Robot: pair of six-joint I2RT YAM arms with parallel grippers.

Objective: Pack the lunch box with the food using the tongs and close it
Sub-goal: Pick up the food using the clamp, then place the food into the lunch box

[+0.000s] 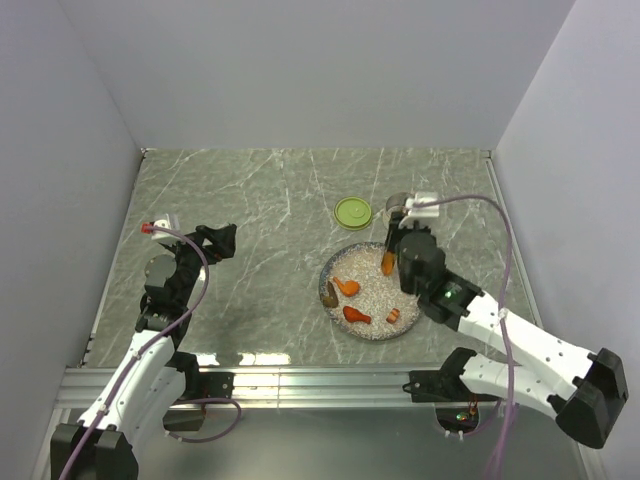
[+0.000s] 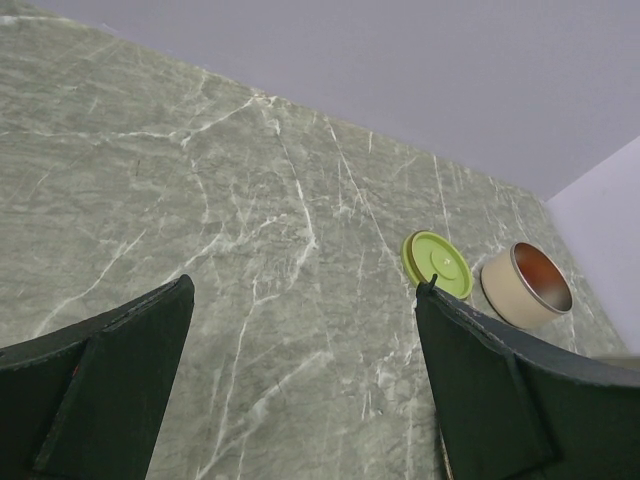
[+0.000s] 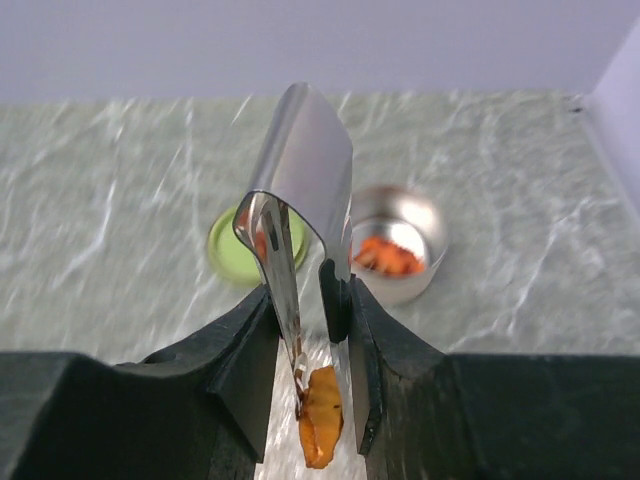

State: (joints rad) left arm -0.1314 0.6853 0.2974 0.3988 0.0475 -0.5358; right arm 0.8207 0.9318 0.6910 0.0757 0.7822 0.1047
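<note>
My right gripper (image 3: 310, 300) is shut on the tongs (image 3: 300, 170), shiny metal with the joined end up. An orange piece of food (image 3: 320, 420) is pinched between the tong tips. In the top view that gripper (image 1: 398, 250) hovers over the far edge of the plate with this piece (image 1: 388, 263). Behind stands the lunch box (image 3: 398, 245) (image 1: 398, 205), an open steel tin with orange food inside. Its lime-green lid (image 1: 353, 211) (image 3: 225, 250) lies flat to its left. More food (image 1: 347, 287) lies on the plate. My left gripper (image 1: 222, 240) (image 2: 305, 290) is open, holding nothing.
The speckled grey plate (image 1: 400, 330) sits right of centre, holding orange pieces (image 1: 357, 315) and a dark one (image 1: 330, 293). Grey walls close the table on three sides. A metal rail (image 1: 320, 380) runs along the near edge. The left wrist view shows the lid (image 2: 437, 262) and tin (image 2: 527, 285) far right.
</note>
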